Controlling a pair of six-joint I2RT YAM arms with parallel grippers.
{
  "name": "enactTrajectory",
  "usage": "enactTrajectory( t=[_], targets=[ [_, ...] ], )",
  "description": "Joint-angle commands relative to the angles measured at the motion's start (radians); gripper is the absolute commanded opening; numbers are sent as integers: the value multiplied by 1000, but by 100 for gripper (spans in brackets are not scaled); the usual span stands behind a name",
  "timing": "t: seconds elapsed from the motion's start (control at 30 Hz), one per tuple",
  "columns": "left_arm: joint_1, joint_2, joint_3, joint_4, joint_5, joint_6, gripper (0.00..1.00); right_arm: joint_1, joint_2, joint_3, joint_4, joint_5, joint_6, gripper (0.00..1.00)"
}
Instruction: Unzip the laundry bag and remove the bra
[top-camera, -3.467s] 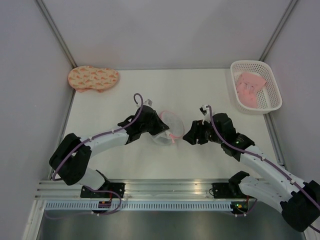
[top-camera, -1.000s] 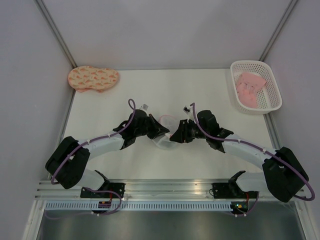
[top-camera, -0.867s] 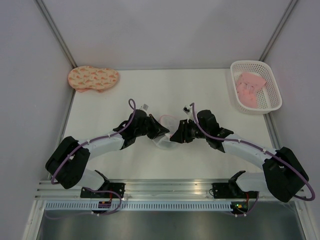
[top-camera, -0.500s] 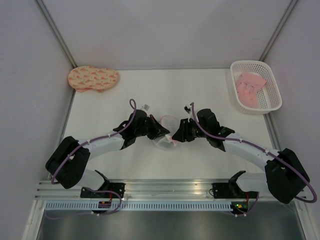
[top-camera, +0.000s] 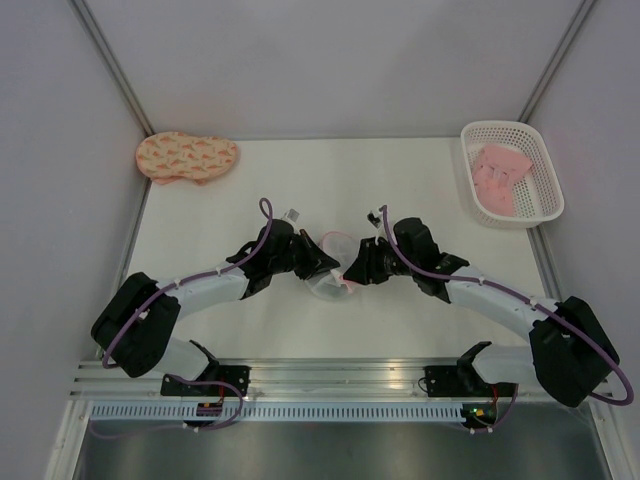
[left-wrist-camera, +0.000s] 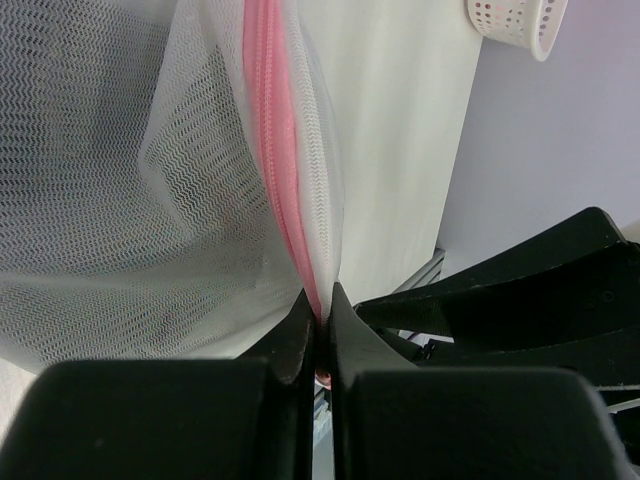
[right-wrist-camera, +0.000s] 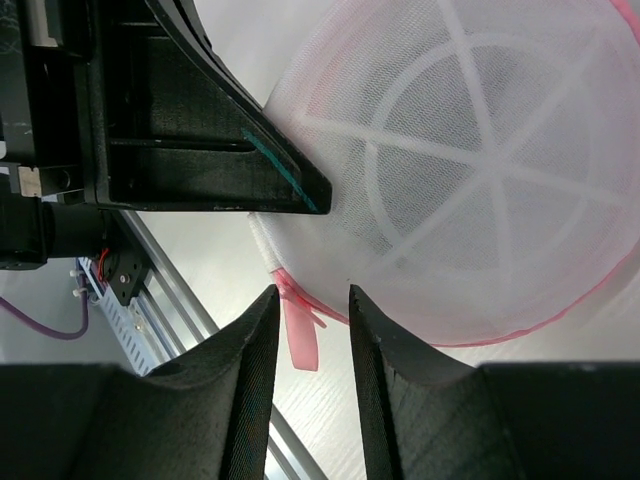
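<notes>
Clamping laundry bag (right-wrist-camera: 480, 200) at its pink rim, left gripper (left-wrist-camera: 322, 310), right gripper (right-wrist-camera: 312, 296) parted around zipper pull (right-wrist-camera: 300, 338)

White table top (top-camera: 400, 180), matte, evenly lit, soft shadows only. Enclosure of plain pale grey: back wall (top-camera: 330, 60), left side panel (top-camera: 50, 200), right side panel (top-camera: 610, 150). Aluminium posts (top-camera: 112, 66) slant up at both rear corners. Slotted aluminium rail (top-camera: 330, 378) runs along the near edge.
</notes>
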Motion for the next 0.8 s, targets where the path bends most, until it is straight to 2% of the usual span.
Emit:
enactTrajectory(
  t=[0.0,0.47,0.77],
  targets=[
    [-2,5,17,4,23,27,2,16,-5,-6,56,-36,12,40],
    [-2,2,11,10,23,17,2,59,-65,-96,59,-13,46,43],
    [-2,-3,8,14,30,17,2,64,-30,-46,59,25,31,43]
  ],
)
